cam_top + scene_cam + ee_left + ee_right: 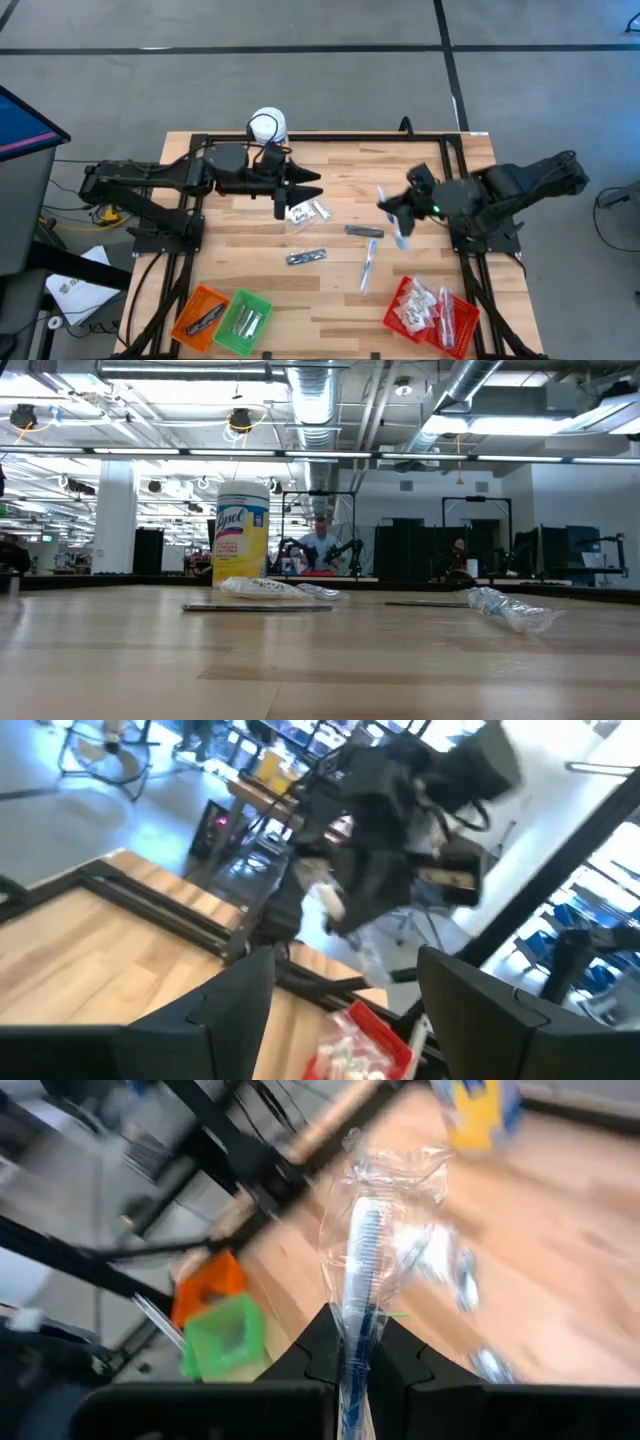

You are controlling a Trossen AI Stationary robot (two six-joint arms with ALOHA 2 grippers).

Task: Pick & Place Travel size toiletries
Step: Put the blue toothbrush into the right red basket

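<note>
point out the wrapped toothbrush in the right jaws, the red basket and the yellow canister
wrapped toothbrush (361, 1270), right wrist view, bristle head inside wrapper
red basket (458, 322), high view, right side wall
yellow canister (241, 540), low view, label front

You get bright, even ceiling light with soft shadows on the worktop (250, 240); both wrist views smear with motion blur, and the low foreground is unfocused.

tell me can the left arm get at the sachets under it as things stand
Probably yes: the left gripper is open and empty right above the sachets, nothing between them. The right gripper is apart, holding a wrapped toothbrush.
</note>
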